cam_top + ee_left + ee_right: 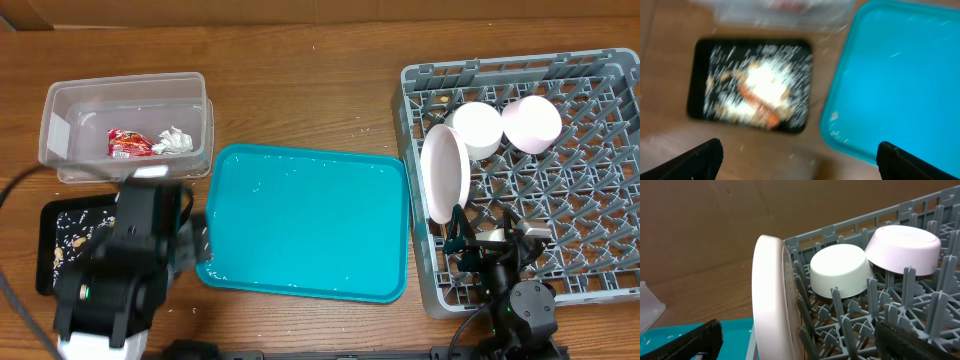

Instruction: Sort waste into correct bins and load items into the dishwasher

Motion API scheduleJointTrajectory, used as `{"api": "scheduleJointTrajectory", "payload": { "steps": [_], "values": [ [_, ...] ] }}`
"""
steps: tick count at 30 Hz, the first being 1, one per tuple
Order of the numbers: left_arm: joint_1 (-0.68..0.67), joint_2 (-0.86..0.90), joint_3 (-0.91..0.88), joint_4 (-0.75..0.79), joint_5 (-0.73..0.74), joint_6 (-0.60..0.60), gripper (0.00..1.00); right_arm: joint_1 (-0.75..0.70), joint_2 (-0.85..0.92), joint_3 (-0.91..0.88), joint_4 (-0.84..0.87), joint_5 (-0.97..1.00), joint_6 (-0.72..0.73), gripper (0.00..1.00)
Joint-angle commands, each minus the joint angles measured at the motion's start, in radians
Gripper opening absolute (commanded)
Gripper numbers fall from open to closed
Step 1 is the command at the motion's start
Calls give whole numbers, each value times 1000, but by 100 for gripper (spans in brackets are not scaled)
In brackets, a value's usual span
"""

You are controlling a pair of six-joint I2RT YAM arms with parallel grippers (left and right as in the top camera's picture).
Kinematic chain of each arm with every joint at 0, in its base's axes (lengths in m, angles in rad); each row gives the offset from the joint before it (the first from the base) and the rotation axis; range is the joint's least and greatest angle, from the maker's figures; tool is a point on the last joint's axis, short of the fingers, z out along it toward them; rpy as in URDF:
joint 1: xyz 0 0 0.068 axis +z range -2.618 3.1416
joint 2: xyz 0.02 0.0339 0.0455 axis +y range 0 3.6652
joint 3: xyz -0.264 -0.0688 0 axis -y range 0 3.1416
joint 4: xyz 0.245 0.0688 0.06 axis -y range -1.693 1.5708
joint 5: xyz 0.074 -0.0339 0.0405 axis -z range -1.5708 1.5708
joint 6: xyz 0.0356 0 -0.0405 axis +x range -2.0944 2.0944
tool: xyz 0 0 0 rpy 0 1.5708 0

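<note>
At far left a black tray [48,250] lies on the worktop [300,90], holding rice scraps [767,80] and a carrot piece [760,104]. Behind it, the clear tub [70,105] holds the red wrapper [128,143] and white tissue [174,140]. The left end effector [800,162] hangs wide and empty between the black tray and the teal tray [310,220]. In the grey dish rack [520,62], the plate [445,172] stands on edge. A bowl [478,128] and a second bowl [532,122] rest bottom-up behind it. The right end effector [800,345] is wide and empty near the plate.
</note>
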Motion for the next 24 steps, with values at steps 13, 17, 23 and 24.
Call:
{"api": "scheduleJointTrajectory", "payload": {
  "steps": [13,17,23,24],
  "values": [
    [54,-479,-464,698,-22,39,100,-5,-12,-4,7,2,-3,100],
    [99,-588,-620,827,121,113,100,-5,-12,-4,7,2,-3,100],
    [128,-747,-830,915,212,119,100,-5,-12,-4,7,2,-3,100],
    [128,-772,-859,919,218,119,100,-5,-12,-4,7,2,-3,100]
  ]
}}
